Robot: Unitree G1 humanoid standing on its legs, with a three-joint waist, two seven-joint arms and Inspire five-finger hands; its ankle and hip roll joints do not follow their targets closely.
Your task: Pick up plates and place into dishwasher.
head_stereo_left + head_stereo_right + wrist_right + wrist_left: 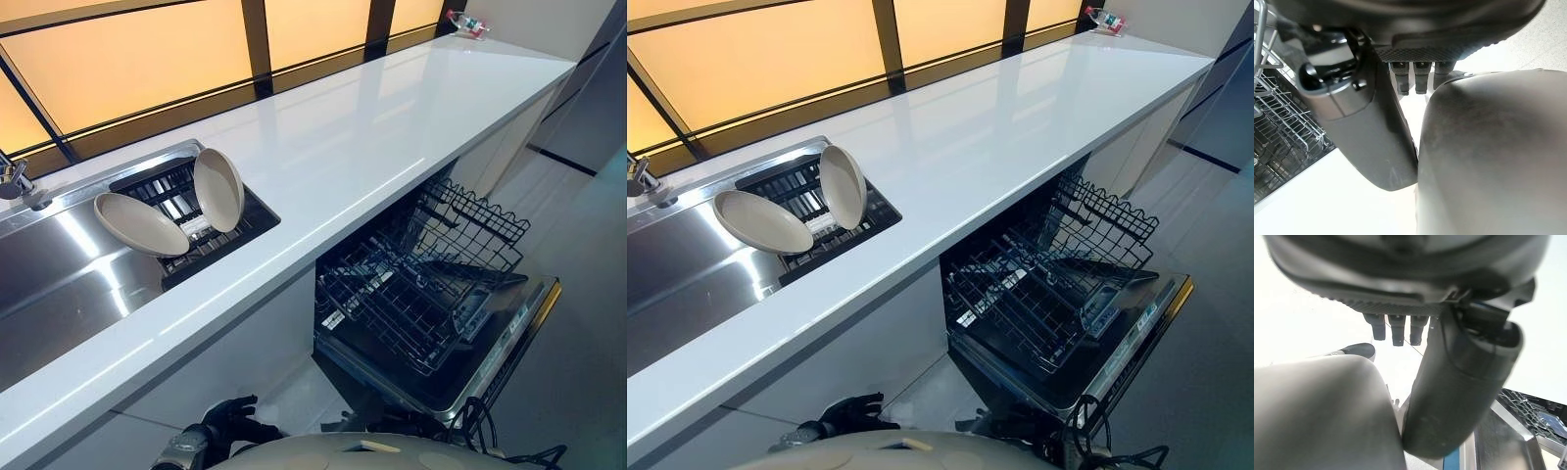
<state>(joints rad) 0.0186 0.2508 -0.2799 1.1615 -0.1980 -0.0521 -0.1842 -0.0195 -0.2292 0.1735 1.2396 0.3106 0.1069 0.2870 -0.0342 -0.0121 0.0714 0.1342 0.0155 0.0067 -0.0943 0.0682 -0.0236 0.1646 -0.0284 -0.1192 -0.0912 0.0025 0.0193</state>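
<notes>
A glossy white counter runs from the lower left to the upper right of the frame, smooth and reflective, backed by amber panes in dark frames; at left sits a brushed steel sink with a chrome tap at the far left edge; beside the basin a black slatted rack is set flush in the counter; two beige oval plates, matte and shallow, stand in it: the left plate leans low over the basin edge, the right plate stands nearly upright, and a small gap separates their rims; at lower right the dishwasher is open, door down, with its dark wire basket pulled out and holding no dishes, a second wire rack behind it; a small red and white object lies at the counter's far end, too small to tell; the left hand and right hand each show in their wrist views, fingers straight and loose, holding nothing, hanging low below the counter
</notes>
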